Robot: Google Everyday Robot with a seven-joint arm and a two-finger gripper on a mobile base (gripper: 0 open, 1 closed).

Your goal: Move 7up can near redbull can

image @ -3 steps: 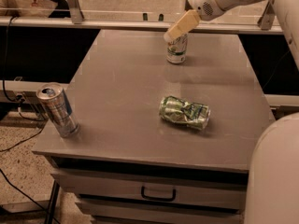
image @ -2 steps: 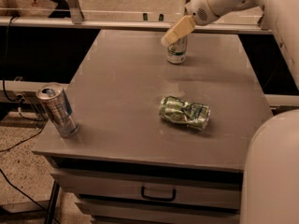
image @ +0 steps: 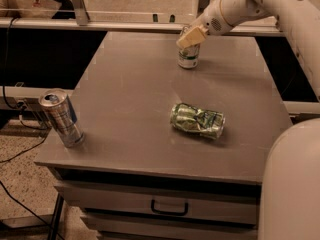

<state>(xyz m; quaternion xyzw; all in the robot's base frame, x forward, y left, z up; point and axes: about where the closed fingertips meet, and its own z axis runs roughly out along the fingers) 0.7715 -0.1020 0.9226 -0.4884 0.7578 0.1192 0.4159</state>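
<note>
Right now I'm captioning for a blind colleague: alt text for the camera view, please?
The gripper is at the top of the upright 7up can at the far side of the grey table. The redbull can stands at the near left corner; a crushed green can lies near the middle.

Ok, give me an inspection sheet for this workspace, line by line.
Surface: grey table, with a drawer underneath.
Job's things: 7up can upright towards the far side; redbull can upright at the near left corner, well apart from it.
Clutter: crushed green can lying on its side, right of centre.
Grippers: gripper at the 7up can's top.
Cables: dark cables on the floor, left.
Surroundings: rail behind the table.
</note>
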